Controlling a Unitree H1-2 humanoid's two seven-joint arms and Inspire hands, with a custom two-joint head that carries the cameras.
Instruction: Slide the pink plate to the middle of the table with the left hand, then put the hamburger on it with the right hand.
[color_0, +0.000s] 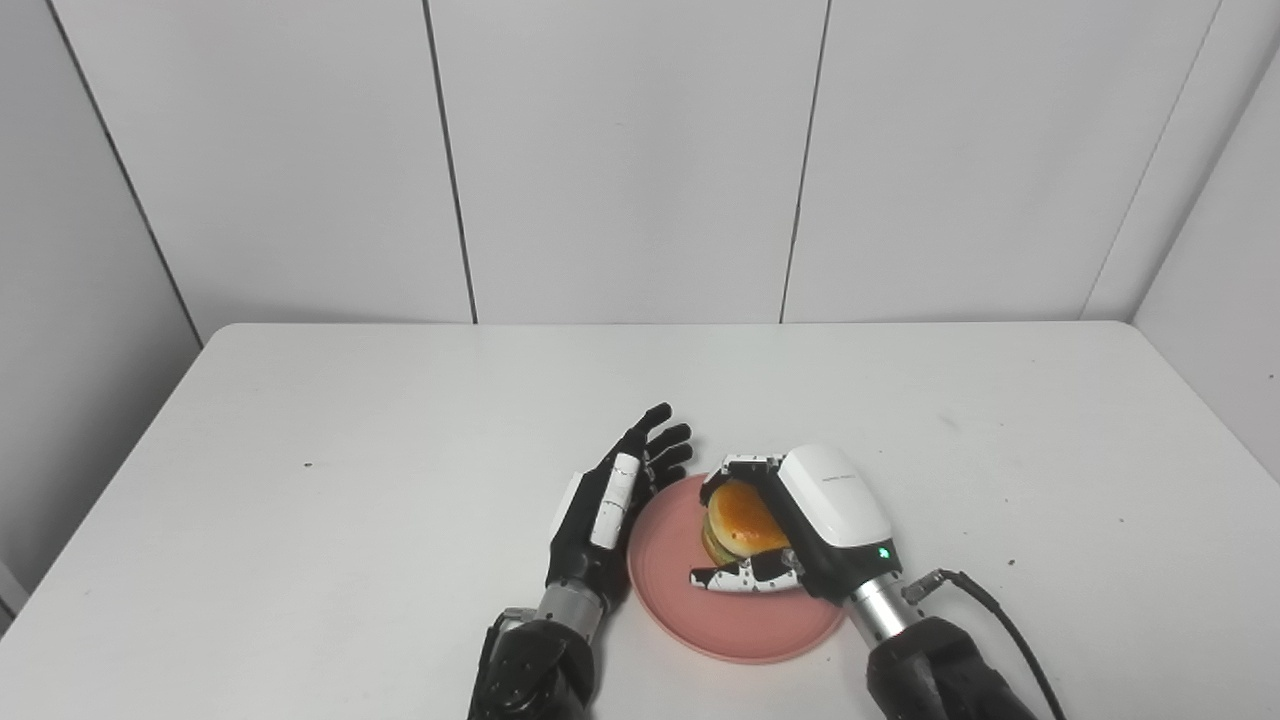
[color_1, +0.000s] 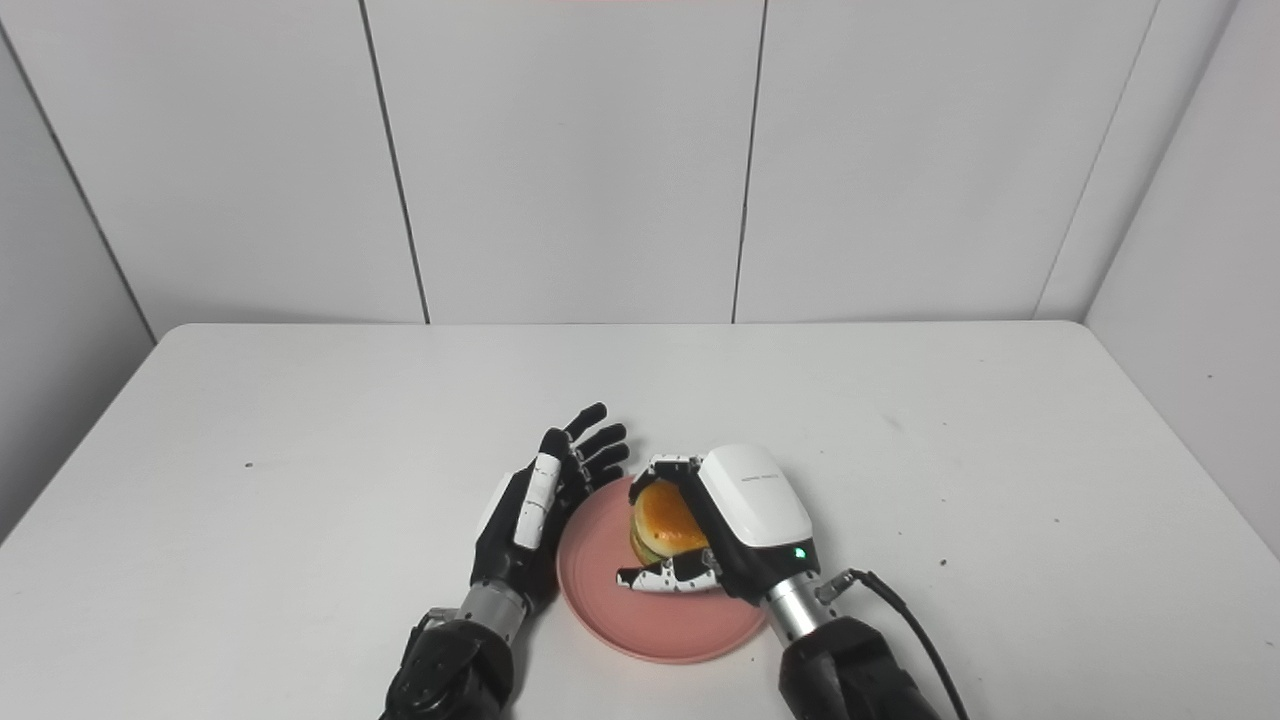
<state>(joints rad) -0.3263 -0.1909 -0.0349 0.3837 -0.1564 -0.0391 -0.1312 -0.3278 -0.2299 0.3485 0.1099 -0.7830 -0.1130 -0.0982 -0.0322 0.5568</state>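
The pink plate (color_0: 680, 590) lies on the white table (color_0: 350, 480) near the front edge, about mid-width. The hamburger (color_0: 740, 525), with a golden bun, is over the plate's far middle part, wrapped by my right hand (color_0: 800, 525), whose fingers and thumb close around it. I cannot tell whether the burger rests on the plate. My left hand (color_0: 610, 505) stands on edge against the plate's left rim, fingers straight and apart, holding nothing. The same shows in the right eye view: plate (color_1: 610, 600), hamburger (color_1: 665, 525), right hand (color_1: 735, 525), left hand (color_1: 540, 510).
A black cable (color_0: 1000, 620) runs from my right wrist toward the front right. Small dark specks dot the tabletop. White wall panels (color_0: 620, 150) stand behind the table's far edge.
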